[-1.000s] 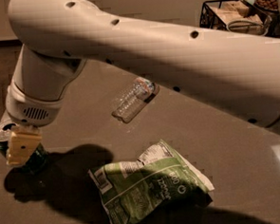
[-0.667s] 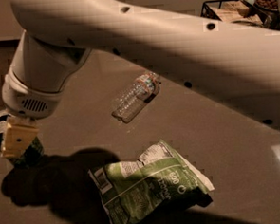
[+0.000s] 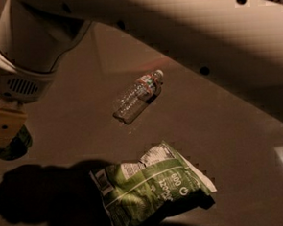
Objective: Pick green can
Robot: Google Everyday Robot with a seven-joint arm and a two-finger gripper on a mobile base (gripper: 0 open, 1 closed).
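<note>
The gripper (image 3: pixel 6 134) has shifted slightly left and up, the green can (image 3: pixel 16 145) touching it; whether it grips cannot be told. The bottle (image 3: pixel 138 96) and bag (image 3: pixel 151 191) lie unmoved.

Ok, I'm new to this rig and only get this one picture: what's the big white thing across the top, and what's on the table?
The big white shape is the robot's single arm, reaching across the picture from upper right to left. There is only one camera view, looking down on a dark table; where the camera is mounted is not on record. At the arm's end, by the left edge, is the pincer, raised above the table with the green can, which peeks out just below it. Whether the can is gripped I cannot tell. On the table are a clear plastic bottle lying on its side and a green-and-white chip bag lower in the picture.
</note>
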